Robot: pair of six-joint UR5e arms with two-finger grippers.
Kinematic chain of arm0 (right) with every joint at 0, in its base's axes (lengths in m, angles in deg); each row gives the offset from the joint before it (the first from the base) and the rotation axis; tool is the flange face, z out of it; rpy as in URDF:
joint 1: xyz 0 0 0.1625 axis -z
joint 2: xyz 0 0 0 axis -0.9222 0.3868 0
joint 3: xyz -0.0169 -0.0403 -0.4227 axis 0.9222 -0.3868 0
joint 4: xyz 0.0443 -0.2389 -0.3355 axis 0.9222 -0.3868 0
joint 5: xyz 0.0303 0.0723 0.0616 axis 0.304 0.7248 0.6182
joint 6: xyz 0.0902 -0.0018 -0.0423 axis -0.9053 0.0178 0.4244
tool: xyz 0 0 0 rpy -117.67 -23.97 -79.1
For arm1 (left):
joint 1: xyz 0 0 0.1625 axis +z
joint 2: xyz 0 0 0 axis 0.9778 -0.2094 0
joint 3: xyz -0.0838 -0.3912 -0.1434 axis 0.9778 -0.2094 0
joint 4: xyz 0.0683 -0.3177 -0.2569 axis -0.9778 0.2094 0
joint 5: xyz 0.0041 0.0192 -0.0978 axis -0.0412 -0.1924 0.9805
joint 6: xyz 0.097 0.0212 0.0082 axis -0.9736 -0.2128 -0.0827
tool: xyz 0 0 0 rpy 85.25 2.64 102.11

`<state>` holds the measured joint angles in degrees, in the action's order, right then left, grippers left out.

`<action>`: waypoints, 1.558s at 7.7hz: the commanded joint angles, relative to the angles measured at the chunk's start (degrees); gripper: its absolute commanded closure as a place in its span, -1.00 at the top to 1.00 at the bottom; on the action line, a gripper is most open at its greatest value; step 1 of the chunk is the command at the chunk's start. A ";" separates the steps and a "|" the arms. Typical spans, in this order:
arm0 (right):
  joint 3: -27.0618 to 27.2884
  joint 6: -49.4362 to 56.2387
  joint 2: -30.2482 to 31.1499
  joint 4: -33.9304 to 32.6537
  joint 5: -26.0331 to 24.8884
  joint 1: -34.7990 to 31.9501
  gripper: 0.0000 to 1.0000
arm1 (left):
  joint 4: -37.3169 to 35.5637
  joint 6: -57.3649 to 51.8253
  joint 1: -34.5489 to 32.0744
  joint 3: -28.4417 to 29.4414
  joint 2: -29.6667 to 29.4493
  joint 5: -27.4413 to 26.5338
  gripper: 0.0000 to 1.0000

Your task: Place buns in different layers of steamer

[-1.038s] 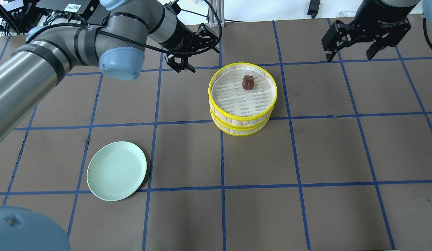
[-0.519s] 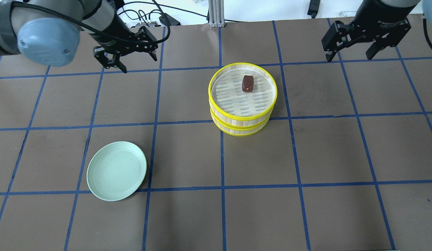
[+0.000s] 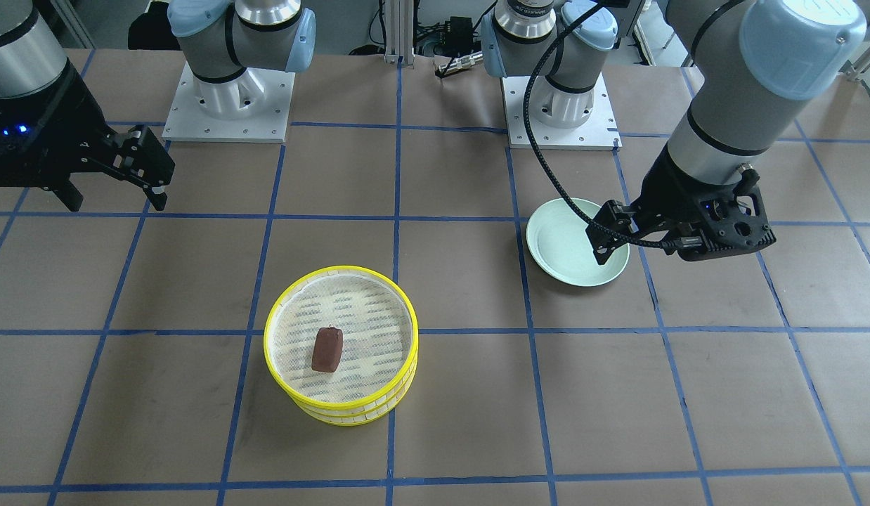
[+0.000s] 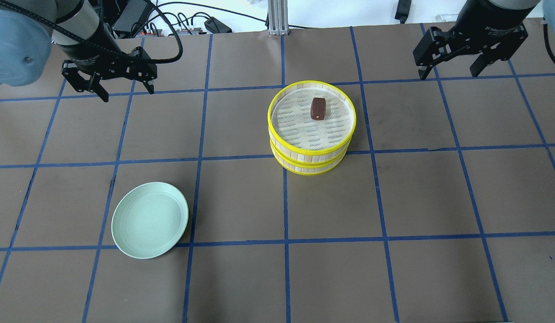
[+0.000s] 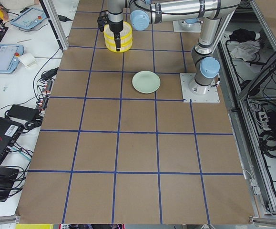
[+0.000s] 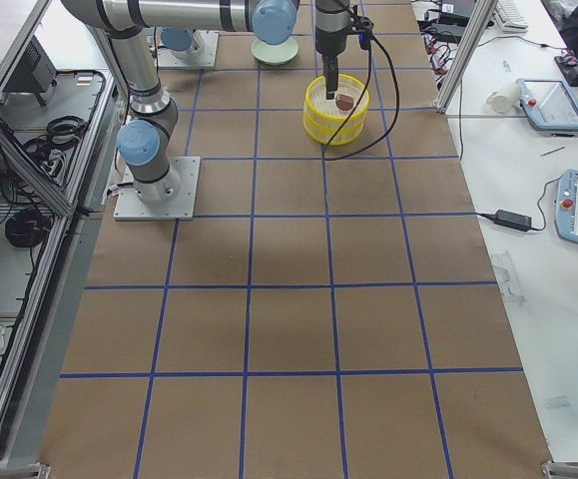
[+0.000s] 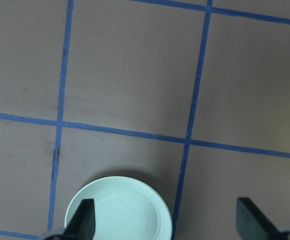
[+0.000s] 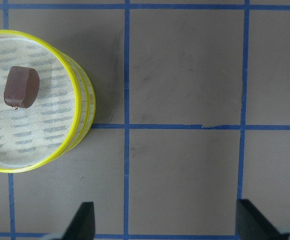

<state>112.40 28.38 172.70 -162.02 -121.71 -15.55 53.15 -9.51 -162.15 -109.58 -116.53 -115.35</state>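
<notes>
Two stacked yellow-rimmed round steamer trays [image 4: 311,152] carry a dark reddish-brown oblong bun [image 4: 318,108] on top; left gripper [image 4: 128,94] and right gripper [image 4: 450,74] hover, jaws apart, empty. No placing seen; left gripper is moving toward the green plate's side.

Floor of lower tray [image 4: 309,166] covered by upper tray [image 4: 300,130]; contents not tellable. In left wrist view, green plate [image 7: 118,212] cut by bottom edge. In right wrist view, upper tray clipped at left edge. In side views, brown bun [image 6: 344,101] too small for detail.
</notes>
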 commanded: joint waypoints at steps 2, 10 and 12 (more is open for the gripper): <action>0.00 0.08 0.00 -0.09 0.01 0.00 1.00 | 2.27 -2.93 -0.05 -4.15 3.38 -4.60 1.00; 0.87 -0.44 0.00 -0.17 0.18 0.00 1.00 | 2.18 -2.92 -1.81 -4.51 4.79 3.14 1.00; 1.05 -0.44 0.09 -0.09 0.18 0.00 1.00 | 2.19 -2.93 -1.63 -4.51 4.88 2.62 1.00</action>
<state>113.17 28.03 172.67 -162.16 -121.49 -15.55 55.32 -12.47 -163.86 -114.08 -111.74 -112.45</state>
